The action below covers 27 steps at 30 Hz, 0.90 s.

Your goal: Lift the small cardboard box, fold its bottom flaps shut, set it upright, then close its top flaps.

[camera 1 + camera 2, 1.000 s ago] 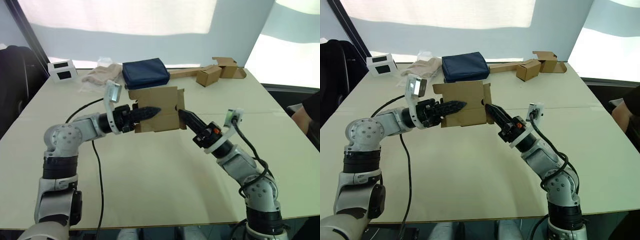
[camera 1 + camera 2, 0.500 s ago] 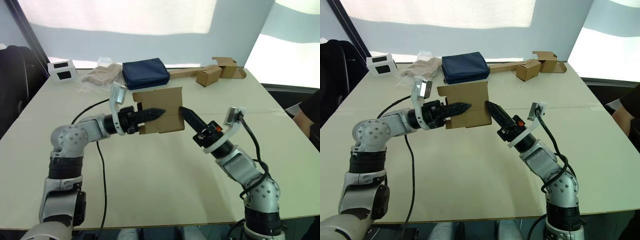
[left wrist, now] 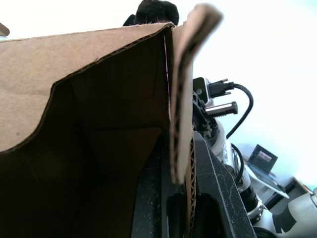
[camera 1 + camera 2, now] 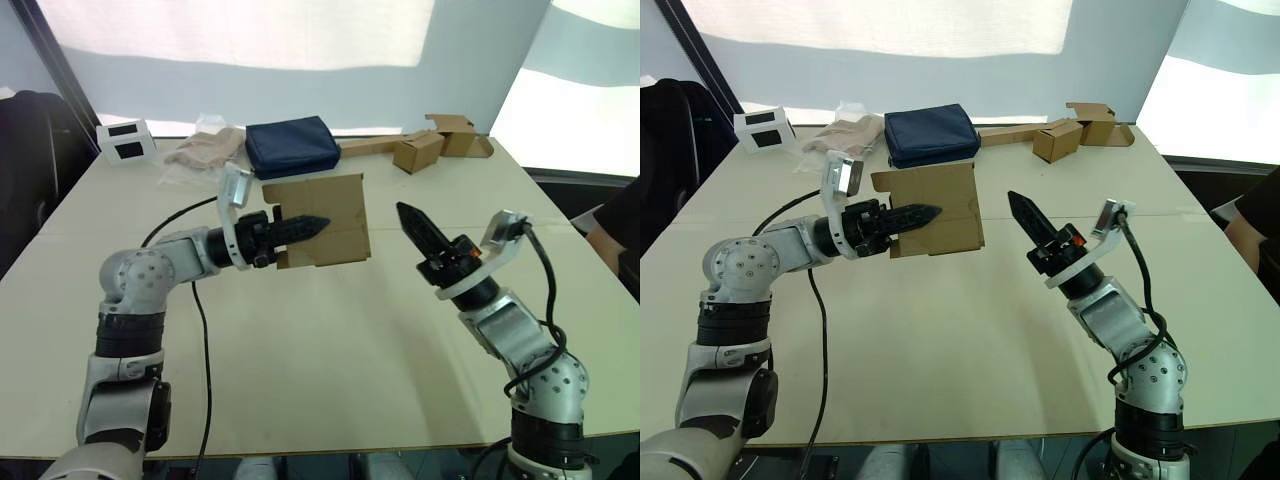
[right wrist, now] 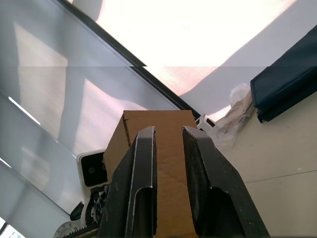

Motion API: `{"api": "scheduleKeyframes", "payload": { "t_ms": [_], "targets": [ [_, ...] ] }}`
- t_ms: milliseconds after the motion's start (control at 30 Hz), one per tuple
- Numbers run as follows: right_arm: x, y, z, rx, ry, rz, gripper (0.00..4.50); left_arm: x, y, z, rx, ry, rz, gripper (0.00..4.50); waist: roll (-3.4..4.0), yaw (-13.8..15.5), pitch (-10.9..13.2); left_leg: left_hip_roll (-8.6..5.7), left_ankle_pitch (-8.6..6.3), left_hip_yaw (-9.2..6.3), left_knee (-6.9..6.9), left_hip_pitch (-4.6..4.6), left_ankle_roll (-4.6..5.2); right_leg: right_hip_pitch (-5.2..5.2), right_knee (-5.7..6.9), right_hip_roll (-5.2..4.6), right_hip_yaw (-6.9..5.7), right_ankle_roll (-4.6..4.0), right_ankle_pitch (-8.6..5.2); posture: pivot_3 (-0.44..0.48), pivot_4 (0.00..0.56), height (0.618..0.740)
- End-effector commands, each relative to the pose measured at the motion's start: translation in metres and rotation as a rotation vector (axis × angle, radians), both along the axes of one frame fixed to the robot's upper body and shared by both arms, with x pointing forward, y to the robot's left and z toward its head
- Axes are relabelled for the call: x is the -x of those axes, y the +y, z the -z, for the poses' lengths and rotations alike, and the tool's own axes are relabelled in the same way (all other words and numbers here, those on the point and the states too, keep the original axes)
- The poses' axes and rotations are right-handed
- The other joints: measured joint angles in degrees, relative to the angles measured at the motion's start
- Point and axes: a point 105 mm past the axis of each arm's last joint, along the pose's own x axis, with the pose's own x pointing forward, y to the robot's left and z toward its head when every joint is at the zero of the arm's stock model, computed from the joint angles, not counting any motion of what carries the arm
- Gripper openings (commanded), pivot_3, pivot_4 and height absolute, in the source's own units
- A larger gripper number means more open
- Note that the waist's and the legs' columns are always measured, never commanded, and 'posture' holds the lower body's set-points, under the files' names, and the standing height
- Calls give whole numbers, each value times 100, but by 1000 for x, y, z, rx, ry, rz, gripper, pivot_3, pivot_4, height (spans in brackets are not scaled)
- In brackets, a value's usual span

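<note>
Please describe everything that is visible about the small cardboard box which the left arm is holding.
The small cardboard box is plain brown corrugated cardboard, unprinted. It is held above the table, tilted slightly. The left gripper clamps one wall, one finger outside, one inside the hollow interior. The right gripper points at it, apart.

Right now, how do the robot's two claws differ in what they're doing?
The left gripper clamps a wall of the small cardboard box, holding it above the table. The right gripper holds nothing, apart from the box, fingers slightly parted. Both have two black fingers and point toward the box.
</note>
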Motion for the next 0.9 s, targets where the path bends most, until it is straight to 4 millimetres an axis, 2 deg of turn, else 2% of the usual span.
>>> {"api": "scheduleKeyframes", "payload": {
  "t_ms": [33,233,333,400,533,700,800,900],
  "targets": [
    [0,5,-2,13,-15,-10,158,4,1,-16,24,-76,4,0,0,-9,0,0,0,0,0,0,0,0,0,1,0,0,0,0,150,740],
    [2,29,0,89,-36,-71,69,4,0,-17,29,-80,4,0,0,0,0,0,0,0,0,0,0,0,1,-1,0,0,0,0,150,740],
    [7,54,7,157,-39,-151,69,4,-4,-15,32,-79,10,0,0,4,0,0,0,0,1,0,0,0,0,-2,0,1,1,0,150,740],
    [14,63,5,178,-67,-186,69,4,-6,-14,28,-79,15,0,0,17,0,0,0,-1,0,-1,0,0,0,-2,0,1,1,0,150,740],
    [12,54,3,187,-80,-147,69,3,-8,-13,21,-75,15,0,0,17,0,-1,0,1,1,-2,0,0,0,-4,0,3,2,0,150,740],
    [7,6,5,264,-75,5,69,4,-12,-6,-77,-123,17,0,0,37,0,-3,0,0,1,-3,0,0,-2,-4,0,0,0,0,150,740],
    [11,-12,8,410,-82,50,69,3,-23,-3,-217,-174,34,0,-1,27,1,-4,0,3,1,-5,0,0,-7,-4,1,-1,-1,0,150,740],
    [14,-20,14,516,-72,48,69,-5,-31,5,-372,-221,19,0,-2,33,2,-7,0,3,1,-5,0,1,-9,-1,1,-3,-2,0,150,740]
  ]
}}
